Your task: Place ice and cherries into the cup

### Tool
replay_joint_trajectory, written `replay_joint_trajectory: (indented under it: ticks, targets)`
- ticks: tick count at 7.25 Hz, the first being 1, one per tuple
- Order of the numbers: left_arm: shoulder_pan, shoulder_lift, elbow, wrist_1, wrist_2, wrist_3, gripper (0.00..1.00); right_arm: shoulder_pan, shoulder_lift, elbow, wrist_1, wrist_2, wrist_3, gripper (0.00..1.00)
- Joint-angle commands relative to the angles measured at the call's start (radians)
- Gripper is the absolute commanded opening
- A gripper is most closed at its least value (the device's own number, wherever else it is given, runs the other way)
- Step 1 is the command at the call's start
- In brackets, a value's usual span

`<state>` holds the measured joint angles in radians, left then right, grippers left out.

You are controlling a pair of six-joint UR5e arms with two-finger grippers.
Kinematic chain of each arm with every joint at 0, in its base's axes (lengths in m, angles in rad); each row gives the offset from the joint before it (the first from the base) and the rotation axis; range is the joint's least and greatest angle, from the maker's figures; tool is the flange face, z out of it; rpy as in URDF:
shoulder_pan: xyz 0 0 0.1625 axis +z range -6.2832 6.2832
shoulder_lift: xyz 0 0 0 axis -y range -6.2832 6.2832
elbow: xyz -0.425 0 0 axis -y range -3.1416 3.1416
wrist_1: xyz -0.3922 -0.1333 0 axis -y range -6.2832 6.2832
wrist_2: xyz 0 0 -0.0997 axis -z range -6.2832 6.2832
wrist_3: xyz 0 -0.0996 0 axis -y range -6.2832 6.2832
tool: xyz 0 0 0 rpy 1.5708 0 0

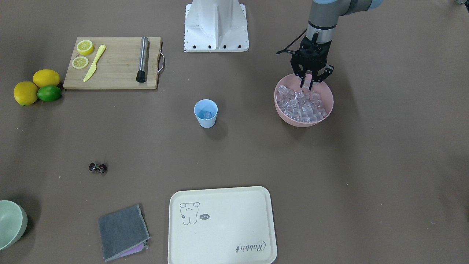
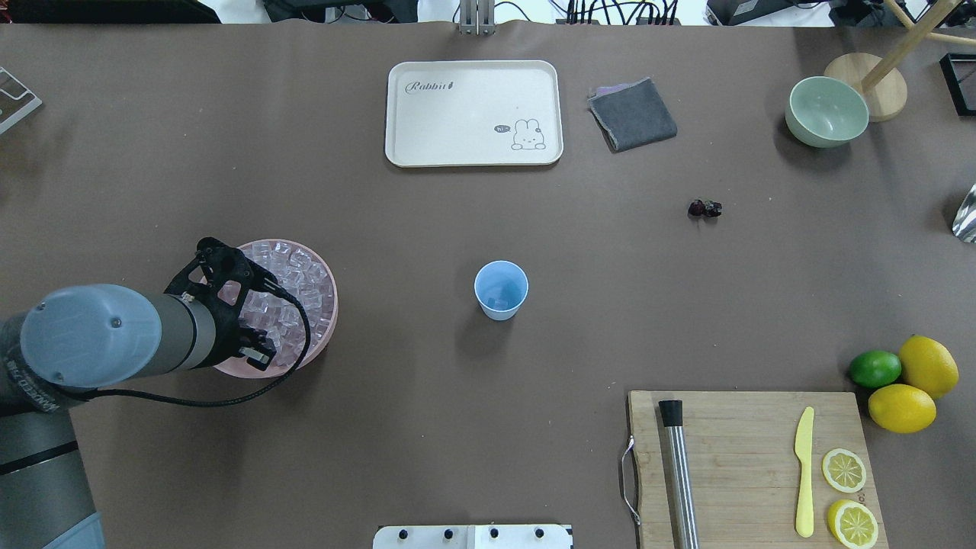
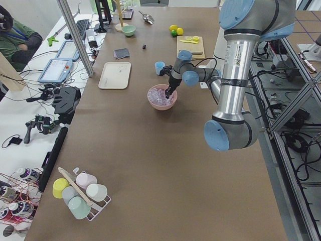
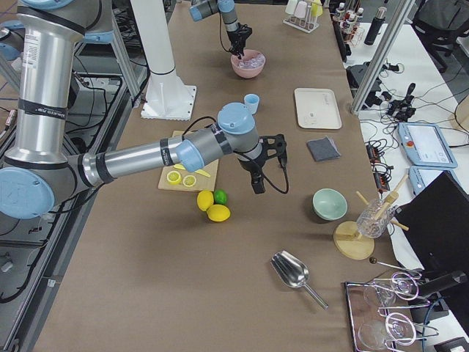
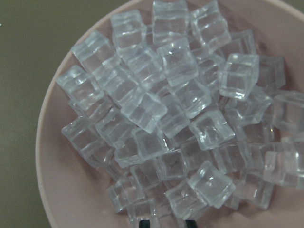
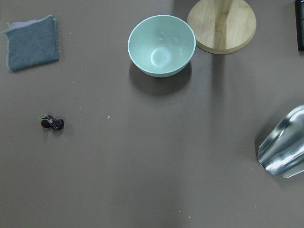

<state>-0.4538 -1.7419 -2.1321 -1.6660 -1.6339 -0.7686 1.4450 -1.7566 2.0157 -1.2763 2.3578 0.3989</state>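
The light blue cup (image 1: 206,113) stands upright mid-table, also in the overhead view (image 2: 501,290), with one ice cube (image 1: 207,114) inside. The pink bowl (image 1: 289,119) is heaped with ice (image 1: 300,104), which fills the left wrist view (image 5: 166,104). My left gripper (image 1: 308,85) hovers just above the ice at the bowl's robot-side edge, with an ice cube between its fingers. The cherries (image 1: 98,167) lie on the bare table, also in the right wrist view (image 6: 52,123). My right gripper (image 4: 258,176) hangs above the table near the cherries. It is open.
A cutting board (image 1: 113,69) holds a yellow knife, lemon slices and a steel rod. Two lemons and a lime (image 1: 48,93) lie beside it. A cream tray (image 1: 220,223), grey cloth (image 1: 122,231), pale green bowl (image 6: 161,45), wooden stand (image 6: 221,23) and metal scoop (image 6: 285,147) sit at the far side.
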Motion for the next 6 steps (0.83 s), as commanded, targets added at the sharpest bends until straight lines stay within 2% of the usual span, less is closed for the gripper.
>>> replay_joint_trajectory:
  ticks: [1,3,4,6]
  targets:
    - [-0.022,-0.138,0.021,-0.005,-0.069,-0.221,0.0,0.0,0.0,0.0,0.002,-0.002,0.0,1.0]
    - [-0.014,-0.339,0.16,-0.008,-0.067,-0.482,0.0,0.0,0.0,0.0,0.002,-0.002,0.0,1.0]
    - [-0.011,-0.376,0.203,-0.044,-0.064,-0.548,0.0,0.0,0.0,0.001,0.002,-0.002,0.0,1.0]
    - [-0.008,-0.425,0.329,-0.228,-0.06,-0.722,0.0,0.0,0.0,0.002,0.002,-0.003,0.0,1.0]
